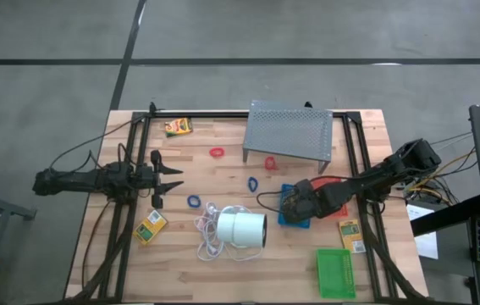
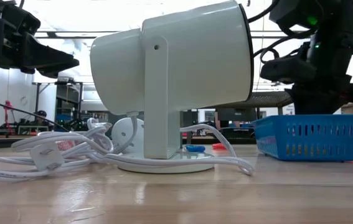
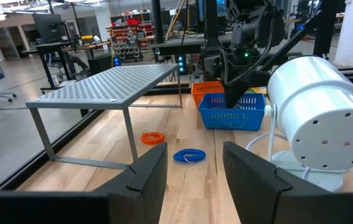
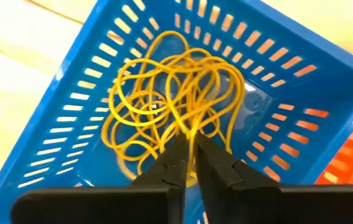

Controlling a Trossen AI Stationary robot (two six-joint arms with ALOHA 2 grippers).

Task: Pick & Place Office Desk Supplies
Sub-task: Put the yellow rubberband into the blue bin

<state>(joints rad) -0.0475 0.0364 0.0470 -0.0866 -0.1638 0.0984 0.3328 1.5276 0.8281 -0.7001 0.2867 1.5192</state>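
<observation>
Fingertips of right gripper (image 4: 189, 149) nearly together, pinching strands in the tangle of tan rubber bands (image 4: 164, 106) inside the blue tray (image 4: 288, 81); in the high view, that gripper (image 1: 297, 203) down over the blue tray (image 1: 294, 222), just beside the red tray (image 1: 328, 182) and near the white lamp (image 1: 241, 229). Left gripper (image 1: 168, 180) waiting well apart on the left side of the table (image 1: 223, 271), fingers (image 3: 142, 177) spread with nothing between them.

Probably either gathering bands from the tray or setting them down there; cannot tell which from these views.

For a clean lift: straight up, slowly, so trailing loops slip free of the slotted walls instead of dragging the light tray along. For a release: low over the tray floor, then fingers apart, then a short pause before rising, since a band may cling to a fingertip.

Elsewhere, untouched: red loops (image 1: 216, 153) and blue loops (image 1: 193, 202) on the wood near the perforated stand (image 1: 289, 131), yellow boxes (image 1: 151, 225) at three spots, green tray (image 1: 334, 273) at the near right
</observation>
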